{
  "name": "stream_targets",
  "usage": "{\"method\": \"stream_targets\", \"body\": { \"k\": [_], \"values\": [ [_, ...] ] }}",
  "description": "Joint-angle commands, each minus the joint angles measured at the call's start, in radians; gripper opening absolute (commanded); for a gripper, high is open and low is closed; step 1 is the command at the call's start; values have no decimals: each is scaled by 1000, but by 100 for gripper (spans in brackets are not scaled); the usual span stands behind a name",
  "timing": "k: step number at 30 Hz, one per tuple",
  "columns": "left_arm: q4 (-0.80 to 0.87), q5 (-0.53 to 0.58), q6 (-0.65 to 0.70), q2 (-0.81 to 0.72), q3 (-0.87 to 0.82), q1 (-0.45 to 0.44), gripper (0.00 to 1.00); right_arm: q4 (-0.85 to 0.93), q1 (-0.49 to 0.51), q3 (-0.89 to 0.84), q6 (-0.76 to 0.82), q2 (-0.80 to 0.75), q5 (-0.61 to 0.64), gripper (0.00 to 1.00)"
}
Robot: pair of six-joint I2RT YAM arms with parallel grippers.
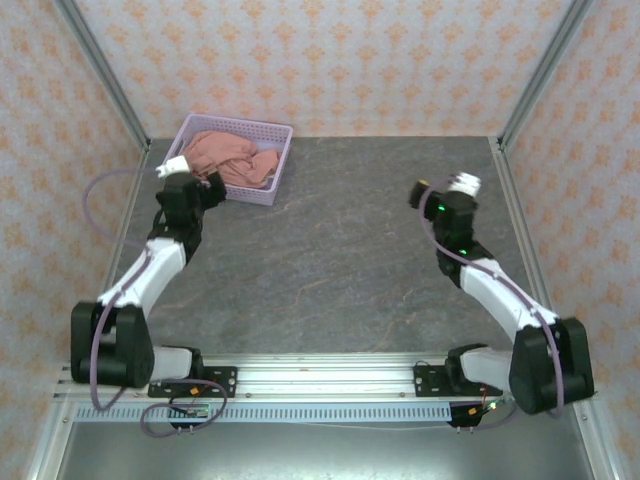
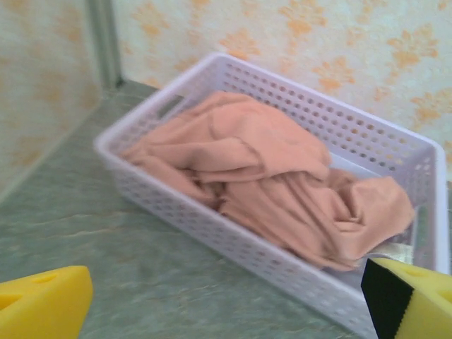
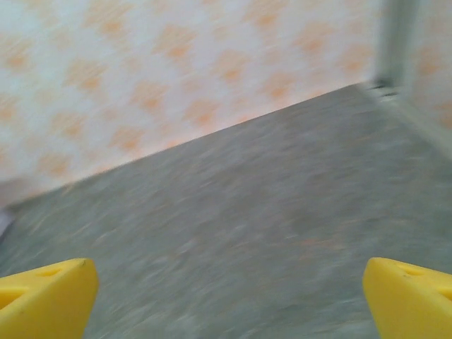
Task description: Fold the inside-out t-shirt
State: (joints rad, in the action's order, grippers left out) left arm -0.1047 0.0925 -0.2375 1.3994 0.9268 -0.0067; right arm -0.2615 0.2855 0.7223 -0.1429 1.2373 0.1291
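Stretching grey between orange-patterned walls [image 1: 330, 60], the table [image 1: 330, 260] bears a basket [image 1: 284, 150] at eleven o'clock. The t-shirt [image 1: 228, 158] lies bunched inside, two o'clock of the wide-spread left claw [image 2: 227, 282]. The right claw [image 3: 229, 289] gapes empty.

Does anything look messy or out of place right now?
Only the t-shirt: it lies crumpled in a heap in the lavender basket at the far left corner. Nothing looks spilled or damaged.

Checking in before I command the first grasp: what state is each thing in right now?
inside-out t-shirt: crumpled in a heap inside the basket, ungripped.
basket: upright on the table, far left corner, holding the t-shirt.
left gripper: open, empty, pointed at the basket.
right gripper: open, empty, above bare table.
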Motion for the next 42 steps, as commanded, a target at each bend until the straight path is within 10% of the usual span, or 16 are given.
{"method": "stream_targets", "body": {
  "k": [1, 14, 21, 28, 36, 42],
  "values": [
    [246, -72, -8, 220, 205, 25, 100, 138, 102, 62, 38, 81, 5, 98],
    [828, -181, 71, 954, 1171, 55, 100, 123, 110, 45, -33, 111, -10, 99],
    [998, -303, 58, 1204, 1580, 38, 58, 149, 109, 52, -79, 123, -2, 99],
    [848, -342, 7, 886, 1475, 28, 0, 207, 110, 73, -85, 82, 24, 100],
    [465, -310, -28, 241, 1003, -118, 0, 267, 109, 117, -54, 9, 56, 99],
    [401, -317, 12, 114, 929, -307, 0, 389, 107, 207, -4, -19, 127, 99]
  ]
}}
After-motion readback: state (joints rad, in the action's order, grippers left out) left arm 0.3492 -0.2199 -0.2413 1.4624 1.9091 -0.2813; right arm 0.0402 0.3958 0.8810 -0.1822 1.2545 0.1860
